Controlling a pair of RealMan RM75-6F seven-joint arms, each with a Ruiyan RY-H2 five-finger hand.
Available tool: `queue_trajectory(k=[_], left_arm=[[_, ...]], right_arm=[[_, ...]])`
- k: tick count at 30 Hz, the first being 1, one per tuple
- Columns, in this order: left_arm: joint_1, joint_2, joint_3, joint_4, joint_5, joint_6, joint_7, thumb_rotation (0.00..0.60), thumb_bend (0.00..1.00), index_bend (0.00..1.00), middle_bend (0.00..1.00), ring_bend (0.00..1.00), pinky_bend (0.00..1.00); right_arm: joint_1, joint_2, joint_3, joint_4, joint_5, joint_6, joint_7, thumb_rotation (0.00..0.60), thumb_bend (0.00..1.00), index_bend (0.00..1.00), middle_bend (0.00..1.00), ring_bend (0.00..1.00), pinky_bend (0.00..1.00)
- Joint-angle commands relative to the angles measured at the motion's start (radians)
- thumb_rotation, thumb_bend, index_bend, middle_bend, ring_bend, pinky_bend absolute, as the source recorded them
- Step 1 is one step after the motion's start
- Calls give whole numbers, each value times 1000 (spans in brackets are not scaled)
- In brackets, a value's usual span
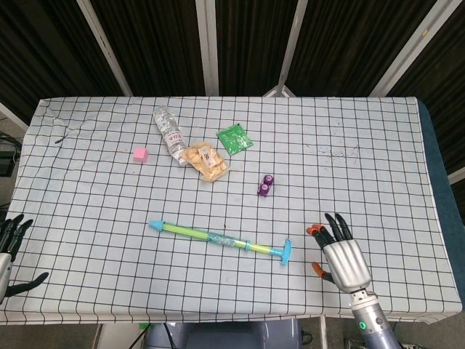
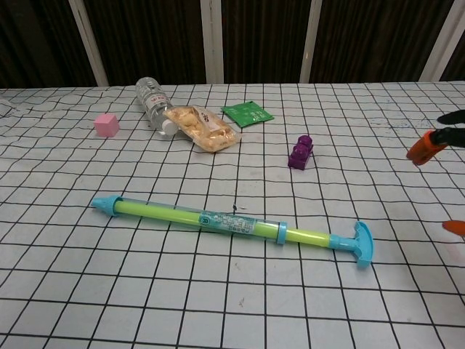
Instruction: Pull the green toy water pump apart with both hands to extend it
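Observation:
The green toy water pump (image 1: 218,238) (image 2: 218,220) lies flat on the checkered tablecloth, its blue nozzle pointing left and its blue T-handle (image 1: 286,251) (image 2: 361,243) at the right end. My right hand (image 1: 340,256) hovers open just right of the handle, fingers spread, not touching it; in the chest view only its orange fingertips (image 2: 424,147) show at the right edge. At the table's front left corner my left hand (image 1: 9,247) is open and far from the pump.
Behind the pump lie a purple toy block (image 1: 265,185), a snack bag (image 1: 203,161), a plastic bottle (image 1: 168,129), a green packet (image 1: 235,138) and a pink cube (image 1: 140,154). The table's front edge runs just below both hands.

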Motion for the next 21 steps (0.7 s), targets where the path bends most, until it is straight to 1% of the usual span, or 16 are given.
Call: queue_trajectory(k=[1,7,15,21], left_arm=[[0,3,1,1,1,-1,-7,600,114,0,0,0,0],[-2,5,3,3,3,-5,-17,600,114,0,0,0,0],[-4,6,5,-1,1,-13,-18,600,114,0,0,0,0],[-6,6,4,-3,-4,-18,-18,600,114,0,0,0,0]], right_arm=[[24,-73,3,6,58,-41,-68,600,266,284,314,0,0],[34,-139,6,41,110,-55,-110,600,266,292,314,0,0],[57,-213,18,72,159,-68,-141,600,266,395,327,0,0],[76,-267,28,87,194,-79,-162,600,266,407,350,0,0]])
